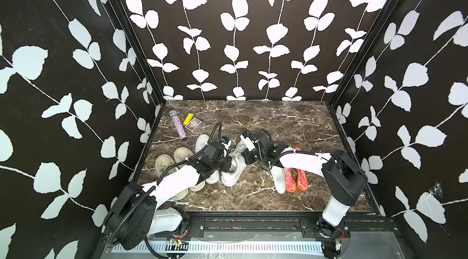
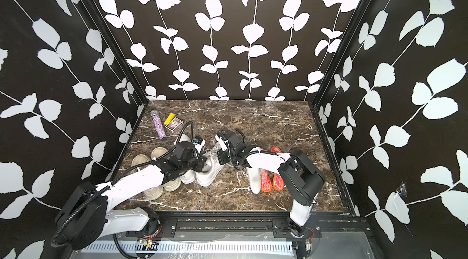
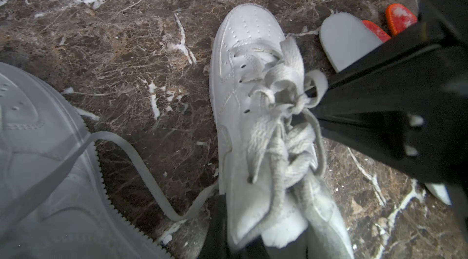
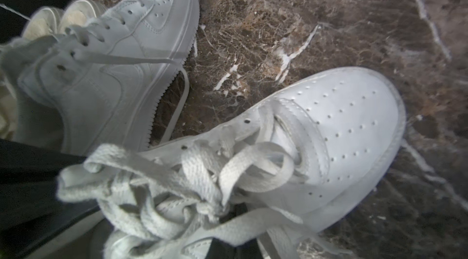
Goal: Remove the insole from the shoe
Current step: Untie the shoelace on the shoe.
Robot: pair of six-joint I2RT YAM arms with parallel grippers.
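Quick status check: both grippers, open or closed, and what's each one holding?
Left gripper: closed, clamped on the white shoe at the edge of its opening.
Right gripper: closed, pinching the laces.

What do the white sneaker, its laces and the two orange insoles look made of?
White sneaker: smooth leather or synthetic, slight sheen, punched toe holes, stitched panels. Laces: flat woven fabric, weave visible. Orange insoles: likely foam with orange rim and speckled face; too small to be sure.
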